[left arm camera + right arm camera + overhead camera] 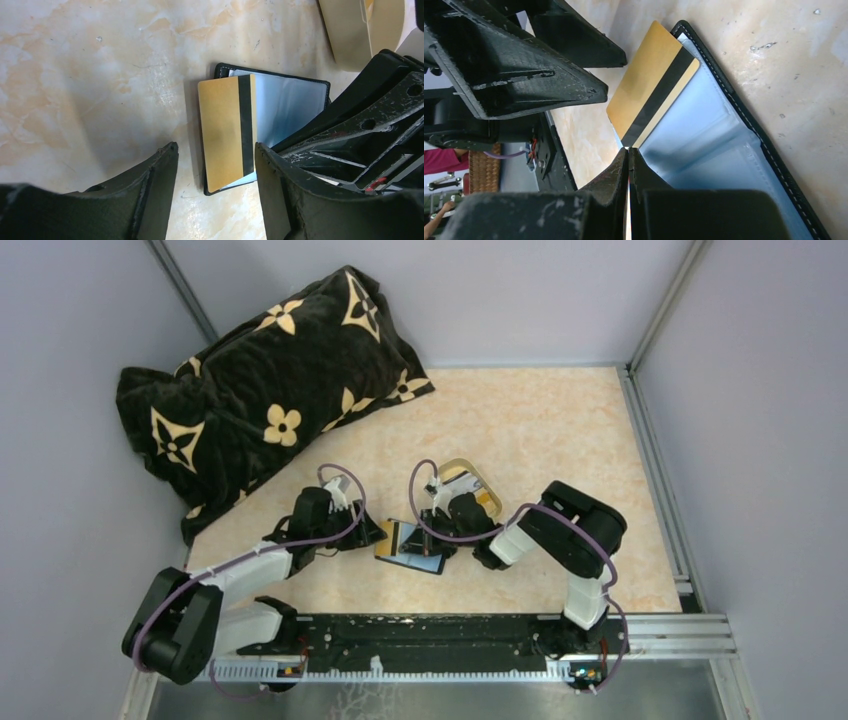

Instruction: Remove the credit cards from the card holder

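Bearing the card holder (415, 558), a marbled beige table (560, 420) meets grey walls (480, 290).

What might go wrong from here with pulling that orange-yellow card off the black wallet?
One: the open left gripper brackets the orange-yellow plastic card, lying flat on the black folding wallet; closing could pinch the wallet's edge too. Two: only the shut right gripper at the silvery panel seems to steady the wallet, so a pull may drag it. Three: a pale card underneath may slide out as well.
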Robot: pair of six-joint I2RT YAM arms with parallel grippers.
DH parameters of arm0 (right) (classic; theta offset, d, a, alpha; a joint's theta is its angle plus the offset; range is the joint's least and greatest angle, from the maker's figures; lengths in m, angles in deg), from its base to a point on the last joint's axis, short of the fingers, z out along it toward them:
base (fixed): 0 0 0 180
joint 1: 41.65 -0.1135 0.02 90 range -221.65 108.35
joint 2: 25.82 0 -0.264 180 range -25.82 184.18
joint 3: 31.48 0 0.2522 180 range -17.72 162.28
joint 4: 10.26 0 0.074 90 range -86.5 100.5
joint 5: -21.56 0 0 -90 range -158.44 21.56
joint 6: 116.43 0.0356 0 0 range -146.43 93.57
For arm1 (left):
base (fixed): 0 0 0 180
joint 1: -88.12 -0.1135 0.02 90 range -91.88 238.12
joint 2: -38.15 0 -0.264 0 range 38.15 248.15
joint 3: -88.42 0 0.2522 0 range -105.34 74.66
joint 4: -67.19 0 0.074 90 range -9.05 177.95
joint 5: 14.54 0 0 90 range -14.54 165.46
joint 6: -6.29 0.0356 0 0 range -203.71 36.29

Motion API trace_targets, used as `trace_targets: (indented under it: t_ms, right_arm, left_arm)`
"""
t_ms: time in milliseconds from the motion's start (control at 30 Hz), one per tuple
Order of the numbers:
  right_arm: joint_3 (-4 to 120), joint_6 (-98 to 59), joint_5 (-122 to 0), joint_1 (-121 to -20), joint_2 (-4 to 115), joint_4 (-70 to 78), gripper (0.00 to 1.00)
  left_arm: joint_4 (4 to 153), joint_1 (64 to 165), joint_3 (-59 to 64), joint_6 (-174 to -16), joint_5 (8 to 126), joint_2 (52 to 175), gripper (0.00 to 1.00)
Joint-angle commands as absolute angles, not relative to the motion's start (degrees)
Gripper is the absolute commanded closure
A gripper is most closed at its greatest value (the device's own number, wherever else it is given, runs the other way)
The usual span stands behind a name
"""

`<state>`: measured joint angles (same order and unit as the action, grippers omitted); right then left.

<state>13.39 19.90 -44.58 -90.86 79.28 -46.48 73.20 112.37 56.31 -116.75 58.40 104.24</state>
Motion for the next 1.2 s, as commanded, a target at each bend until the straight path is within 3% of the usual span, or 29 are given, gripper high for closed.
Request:
trace_targets:
  t_ms: [0,267,400,467,600,800,1167]
  right_arm:
    - [14.0,19.2,-44.0,-92.0,78.2,-49.9,1.00]
    - [12.9,20.3,-44.1,-92.0,81.1,-52.7,1.00]
    - [12.0,20.4,-44.3,-92.0,81.9,-53.7,1.00]
    - [11.9,20.4,-44.4,-92.0,82.0,-53.7,1.00]
    - [11.7,20.3,-44.5,-92.0,82.2,-53.7,1.00]
    - [11.0,20.5,-44.4,-91.9,81.2,-54.0,1.00]
    - [10.1,18.2,-45.5,-90.8,75.1,-49.0,1.00]
  left_arm:
    - [68.1,112.0,58.2,-118.3,55.9,106.1,0.38]
    - [59.0,112.0,60.0,-121.3,50.0,110.8,0.46]
    - [55.7,112.0,60.6,-122.7,47.5,112.6,0.66]
    - [55.0,112.0,60.5,-122.9,46.7,113.1,0.82]
    - [54.5,112.0,60.3,-123.1,45.7,113.5,1.00]
    - [53.6,111.8,60.0,-123.2,44.5,113.2,1.00]
    - [68.4,109.6,56.6,-117.7,49.7,102.2,1.00]
